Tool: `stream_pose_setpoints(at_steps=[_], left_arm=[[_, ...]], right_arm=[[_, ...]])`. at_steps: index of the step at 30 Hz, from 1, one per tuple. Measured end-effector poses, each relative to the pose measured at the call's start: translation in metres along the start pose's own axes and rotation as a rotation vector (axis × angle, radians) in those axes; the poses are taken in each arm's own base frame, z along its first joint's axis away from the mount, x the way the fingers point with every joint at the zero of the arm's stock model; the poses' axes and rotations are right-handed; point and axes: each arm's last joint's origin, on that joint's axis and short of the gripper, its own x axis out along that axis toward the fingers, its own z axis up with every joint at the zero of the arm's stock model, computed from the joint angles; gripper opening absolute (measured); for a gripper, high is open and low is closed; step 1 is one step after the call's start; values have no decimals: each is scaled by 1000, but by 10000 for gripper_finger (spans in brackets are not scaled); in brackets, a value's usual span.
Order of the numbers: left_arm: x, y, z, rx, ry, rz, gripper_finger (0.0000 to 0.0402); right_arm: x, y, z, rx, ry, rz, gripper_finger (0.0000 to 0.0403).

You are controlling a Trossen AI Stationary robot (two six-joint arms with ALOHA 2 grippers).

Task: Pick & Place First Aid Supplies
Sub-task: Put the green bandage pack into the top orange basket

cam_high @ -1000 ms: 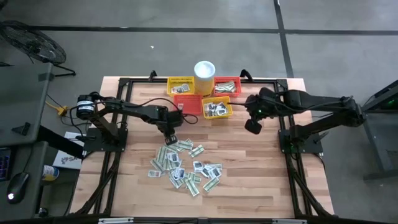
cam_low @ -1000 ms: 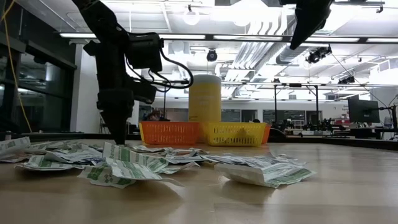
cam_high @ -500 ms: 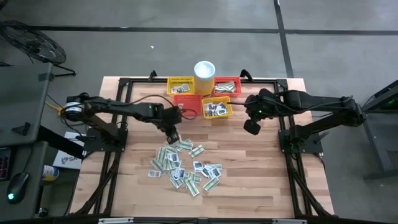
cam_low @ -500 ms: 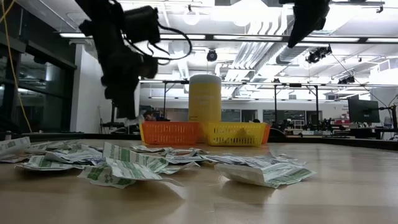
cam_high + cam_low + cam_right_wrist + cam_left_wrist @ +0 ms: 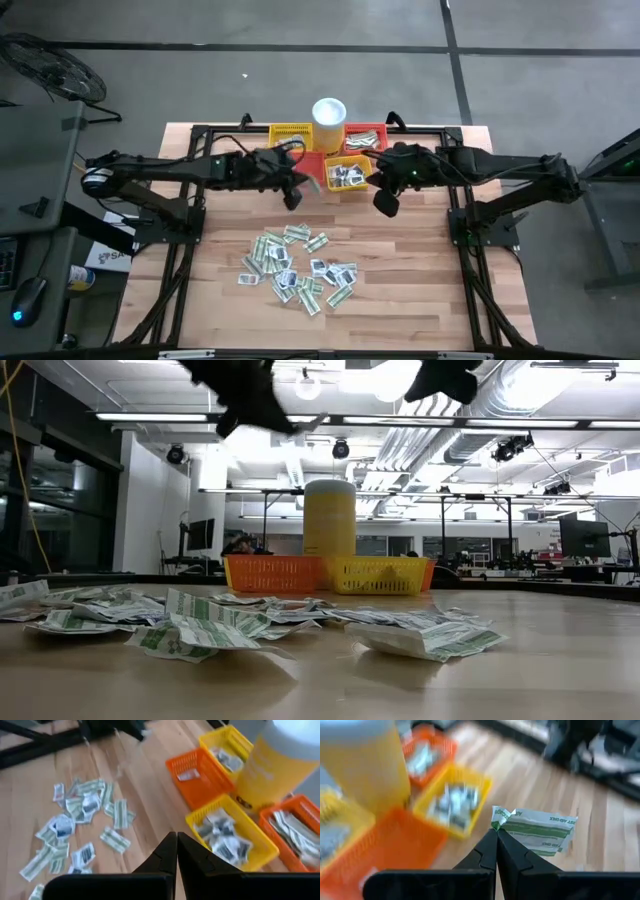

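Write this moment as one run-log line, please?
left gripper: shut on green-and-white packet, above baskets | right gripper: shut, empty, near yellow basket | pile: on table

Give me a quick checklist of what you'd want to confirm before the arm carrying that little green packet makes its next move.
1. Packet held: ok. The left gripper is shut on a green-and-white sachet, pinched at one corner.
2. Packet lifted off the table: ok. In the low view the left gripper hangs high above the pile.
3. Baskets within reach: ok. The orange basket and yellow basket lie just ahead of the left gripper.
4. Which basket suits this sachet: cannot tell.
5. Right gripper out of the way: not ok. It is shut, empty and hovering right beside the yellow basket.
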Motion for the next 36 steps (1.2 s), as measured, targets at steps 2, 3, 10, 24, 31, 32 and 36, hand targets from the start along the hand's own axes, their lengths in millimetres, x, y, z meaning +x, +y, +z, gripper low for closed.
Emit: stream_pose_setpoints(at_steps=[2,3,10,24,31,32,36], left_arm=[[-4,-5,11,22,-77,10,0],[-7,-8,18,27,-130,6,0],[-16,-13,40,6,-312,94,0],[-19,-14,46,9,-364,114,0],[-19,-14,45,12,-358,101,0],[-19,-14,45,12,-358,100,0],[-18,-14,45,10,-354,96,0]], right_arm=[[3,2,4,-4,-36,10,8],[4,3,6,-7,-55,14,9],[21,11,20,-29,-173,58,68],[55,20,39,-9,-360,21,201],[55,20,43,10,-411,-10,185],[54,20,43,11,-413,-17,180],[50,19,44,12,-428,-17,154]])
